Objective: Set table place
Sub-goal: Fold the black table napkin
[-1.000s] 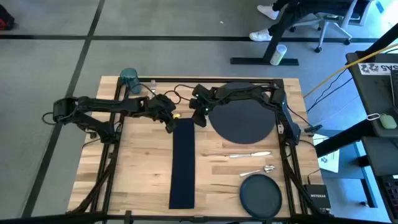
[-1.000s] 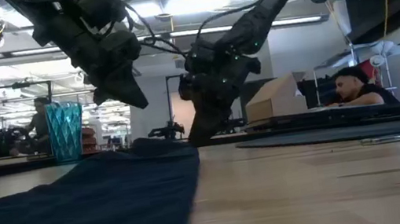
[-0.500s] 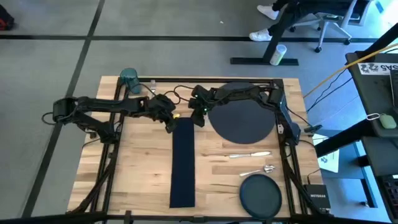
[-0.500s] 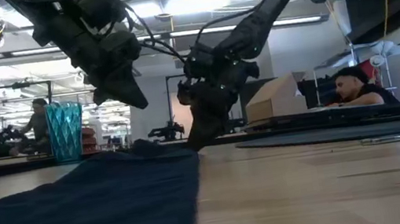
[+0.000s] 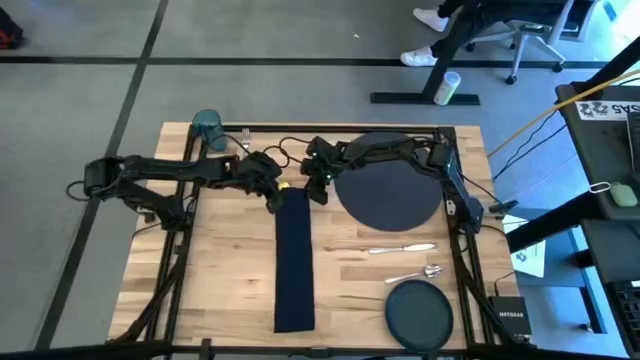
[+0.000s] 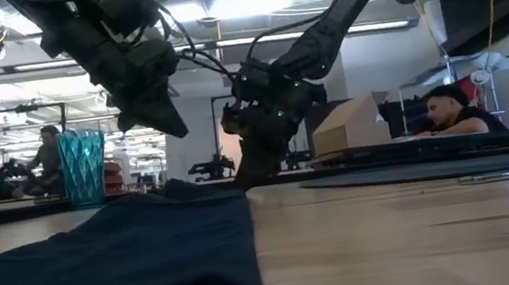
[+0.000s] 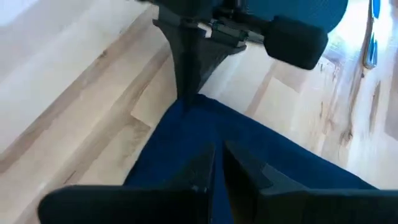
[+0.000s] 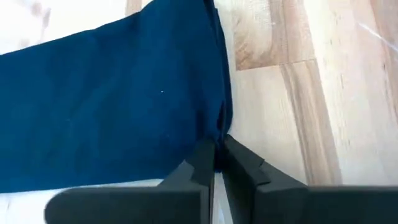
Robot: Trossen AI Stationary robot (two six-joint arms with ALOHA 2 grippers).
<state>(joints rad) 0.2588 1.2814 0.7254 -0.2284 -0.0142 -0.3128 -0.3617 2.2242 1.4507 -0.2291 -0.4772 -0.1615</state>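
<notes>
The napkin (image 5: 294, 262) has slid slightly toward the table's (image 5: 230, 280) right edge, the right gripper clenched on its far right corner, straightening it beside the charger (image 5: 392, 195).

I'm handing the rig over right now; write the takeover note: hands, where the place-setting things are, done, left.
Left hand: shut and empty, above the navy napkin.
Right hand: shut on its far right corner.
Napkin lies as a long strip down the table.
Charger at far right; small plate at near right; two silver utensils between them; teal cup at far left corner.
Done: nothing is set in place.
Left: place the napkin, plate, cutlery, cup.
</notes>
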